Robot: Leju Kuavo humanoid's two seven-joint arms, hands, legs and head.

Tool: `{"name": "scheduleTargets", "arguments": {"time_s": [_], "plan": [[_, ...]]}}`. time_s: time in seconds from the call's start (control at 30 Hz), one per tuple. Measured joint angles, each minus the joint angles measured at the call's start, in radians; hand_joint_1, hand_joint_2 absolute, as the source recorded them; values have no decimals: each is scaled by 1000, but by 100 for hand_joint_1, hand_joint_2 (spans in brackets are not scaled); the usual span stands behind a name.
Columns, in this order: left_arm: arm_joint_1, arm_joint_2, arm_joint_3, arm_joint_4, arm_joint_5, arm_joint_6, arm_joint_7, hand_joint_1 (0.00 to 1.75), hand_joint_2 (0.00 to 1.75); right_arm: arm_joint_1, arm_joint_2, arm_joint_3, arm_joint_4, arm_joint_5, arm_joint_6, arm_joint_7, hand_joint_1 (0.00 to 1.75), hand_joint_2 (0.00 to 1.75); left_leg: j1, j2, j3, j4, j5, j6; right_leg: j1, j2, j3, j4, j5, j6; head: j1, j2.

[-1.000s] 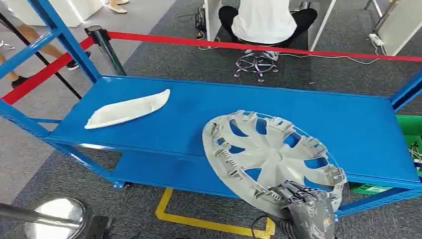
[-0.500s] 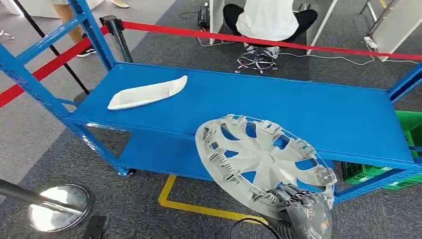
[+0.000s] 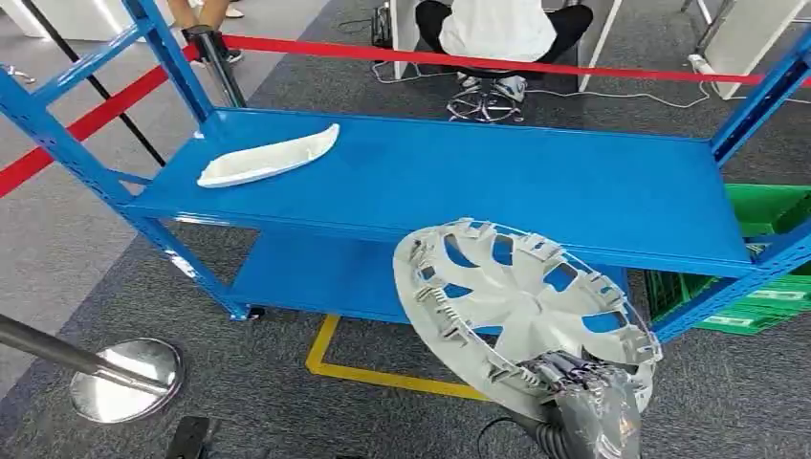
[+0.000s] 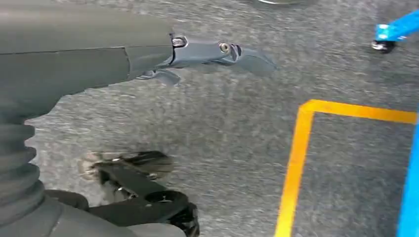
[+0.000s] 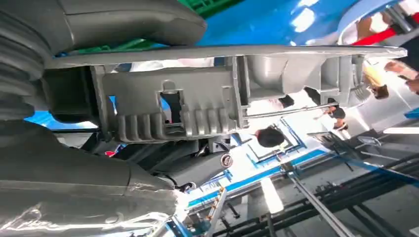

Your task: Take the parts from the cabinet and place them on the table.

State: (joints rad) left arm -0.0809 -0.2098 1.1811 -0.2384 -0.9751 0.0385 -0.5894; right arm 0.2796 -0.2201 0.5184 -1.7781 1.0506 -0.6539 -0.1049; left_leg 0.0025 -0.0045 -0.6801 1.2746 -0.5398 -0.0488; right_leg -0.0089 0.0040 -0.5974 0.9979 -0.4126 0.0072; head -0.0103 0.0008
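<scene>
backing off, view shifted: blue metal shelf [image 3: 574, 191] sits farther from grey plastic wheel cover [image 3: 521, 311].
right robot hand [image 3: 583, 397] grips its lower rim, clear of shelf's front edge; left robot hand [image 4: 148, 54] hangs, fingers extended, holding nothing; keep the cover level while turning.

1 grey wheel cover [image 3: 521, 306], 1 white trim part [image 3: 268, 158], 1 blue rack [image 3: 449, 186], several green crates [image 3: 765, 210].

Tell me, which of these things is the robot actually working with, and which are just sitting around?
Part of the job:
grey wheel cover, gripped at its rim by the right hand
white curved part, lying on the shelf
blue shelf rack

Just around:
red barrier tape and its chrome stand base
green crates
yellow floor marking
seated person
</scene>
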Motion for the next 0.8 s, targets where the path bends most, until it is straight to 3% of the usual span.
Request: {"name": "scheduleTargets", "arguments": {"time_s": [0.07, 0.1, 0.13, 0.17, 0.27, 0.3, 0.33, 0.4, 0.43, 0.47, 0.53, 0.57, 0.6, 0.63, 0.67, 0.7, 0.77, 0.8], "plan": [[-1, 1, 0, 0, 0, 0, 0, 0, 175, 0, 1, 0, 2, -1, 0, 0, 175, 175, 2, 0, 100, -124, 65, 2, -2, 2, -26, 1, 22, 7, 0, 0], [-3, 1, 0, 0, 0, 0, 0, 0, 175, -1, 1, 0, 2, -1, 0, -1, 175, 175, 4, -2, 166, -211, 62, 3, -1, 3, -31, 3, 31, 13, 0, 0], [-6, -1, 0, 0, 0, -1, 0, 0, 175, 0, 1, 0, 2, -1, 0, -2, 175, 175, 5, -7, 230, -294, 37, 5, 5, 2, -39, 4, 38, 18, -3, 0], [-9, -1, 0, 0, 0, -2, 0, 0, 175, -2, 1, 0, 2, -1, 0, -3, 175, 175, 3, -11, 240, -339, 22, 17, 6, 1, -44, 6, 48, 24, 0, 0], [-2, -2, 1, 0, 0, -2, -1, 0, 175, -3, 2, -1, 3, 0, 0, -6, 175, 175, -3, -4, 216, -332, 49, 42, -2, 5, -55, -9, 82, 43, -1, 0], [1, 0, 2, 0, 0, -3, -1, 0, 175, -2, 2, -2, 3, 0, 0, -7, 175, 175, -1, 2, 207, -333, 58, 50, -5, 3, -64, 3, 54, 46, -1, 0], [1, 1, 3, 0, 1, -4, -1, 0, 175, -1, 2, -3, 4, 0, 0, -7, 175, 175, -2, 2, 196, -333, 69, 59, -4, -1, -82, 44, -3, 47, 3, 0], [-2, 1, 4, 0, 0, -6, -3, 0, 175, -3, 2, -3, 5, 0, 0, -7, 175, 175, -5, 4, 168, -332, 92, 66, -3, 0, -124, 212, -127, 50, 7, 0], [-2, 0, 4, 0, 0, -6, -5, 0, 175, -3, 2, -3, 5, 1, 0, -7, 175, 175, -8, 4, 153, -331, 104, 67, -3, 0, -136, 285, -156, 50, 8, 0], [-1, 0, 4, 0, 0, -6, -6, 0, 175, -3, 2, -3, 6, 2, 0, -7, 175, 175, -10, 5, 139, -330, 115, 67, -2, 0, -132, 320, -153, 49, 7, 0], [-1, 0, 4, 0, 0, -6, -8, 0, 175, -3, 3, -4, 7, 2, 0, -7, 175, 175, -14, 7, 113, -329, 134, 66, 0, 0, -69, 275, -89, 42, 7, 0], [-2, -1, 4, 0, 0, -6, -8, 0, 175, -3, 3, -4, 7, 2, 0, -7, 175, 175, -15, 7, 100, -326, 144, 63, 2, -1, -4, 195, -55, 37, 8, 0], [-3, -1, 4, 0, 0, -6, -9, 0, 175, -4, 3, -4, 8, 2, 0, -7, 175, 175, -16, 7, 90, -322, 152, 60, 5, -3, 69, 98, -51, 31, 7, 0], [-3, -2, 4, 0, 0, -6, -10, 0, 175, -9, 3, -4, 8, 2, 1, -7, 175, 175, -20, 7, 81, -317, 158, 55, 10, -8, 126, 6, -94, 27, 8, 0], [-3, -2, 4, 0, 0, -7, -10, 0, 175, -13, 3, -5, 8, 2, 0, -7, 175, 175, -20, 9, 77, -314, 166, 51, 10, -7, 144, -30, -103, 26, 5, 0], [-4, -2, 4, 0, 0, -7, -10, 0, 175, -13, 4, -6, 9, 3, 1, -7, 175, 175, -19, 10, 76, -315, 176, 46, 13, -5, 124, -22, -96, 25, 6, 0], [-5, -2, 4, 0, 0, -10, -11, 0, 175, -16, 4, -6, 10, 3, 1, -11, 175, 175, -17, 10, 69, -315, 191, 34, 14, -4, 110, -17, -84, 10, 9, 0], [-5, 1, 5, 0, 2, -10, -12, 0, 175, -19, 7, -6, 10, 3, 1, -13, 175, 175, -15, 7, 60, -308, 174, 27, 7, -9, 100, -22, -71, 3, 11, 0]]}}
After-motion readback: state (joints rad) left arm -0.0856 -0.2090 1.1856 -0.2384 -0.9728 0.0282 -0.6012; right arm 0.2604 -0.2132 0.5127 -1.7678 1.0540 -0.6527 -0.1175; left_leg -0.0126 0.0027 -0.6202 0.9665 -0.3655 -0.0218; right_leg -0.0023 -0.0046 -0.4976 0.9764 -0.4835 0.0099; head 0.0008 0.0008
